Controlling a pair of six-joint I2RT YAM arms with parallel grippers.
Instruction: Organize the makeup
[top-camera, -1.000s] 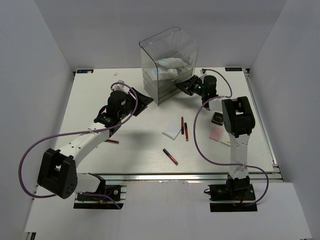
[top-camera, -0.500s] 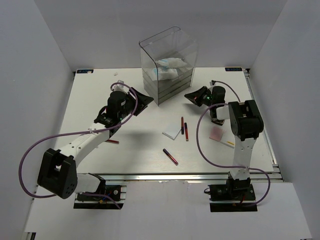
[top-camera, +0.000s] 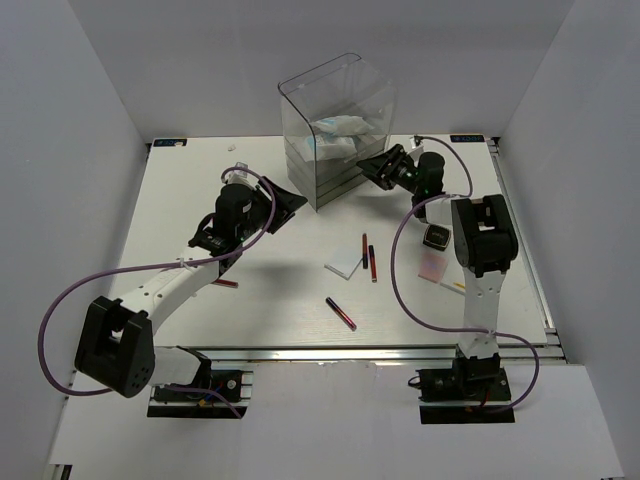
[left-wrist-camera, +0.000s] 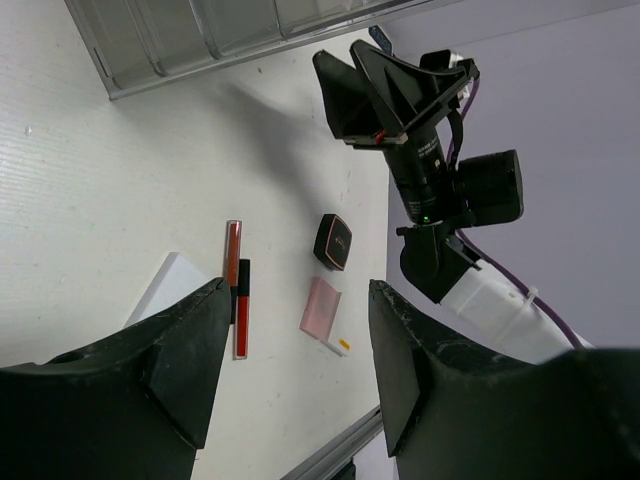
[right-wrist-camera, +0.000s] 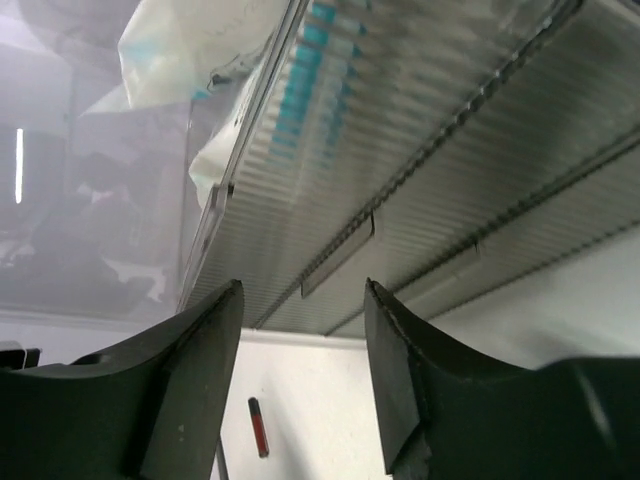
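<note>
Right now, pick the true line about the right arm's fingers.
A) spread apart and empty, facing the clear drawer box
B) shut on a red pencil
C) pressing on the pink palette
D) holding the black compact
A: in the right wrist view the right fingers stand apart with nothing between them, and the clear drawer box shows its ribbed fronts just ahead.

Nothing is legible. The blue print on the packets (right-wrist-camera: 190, 50) in the drawer box (top-camera: 300, 105) is blurred, and the blue stickers (top-camera: 170, 142) at the surface's (top-camera: 280, 290) far corners are too small.
</note>
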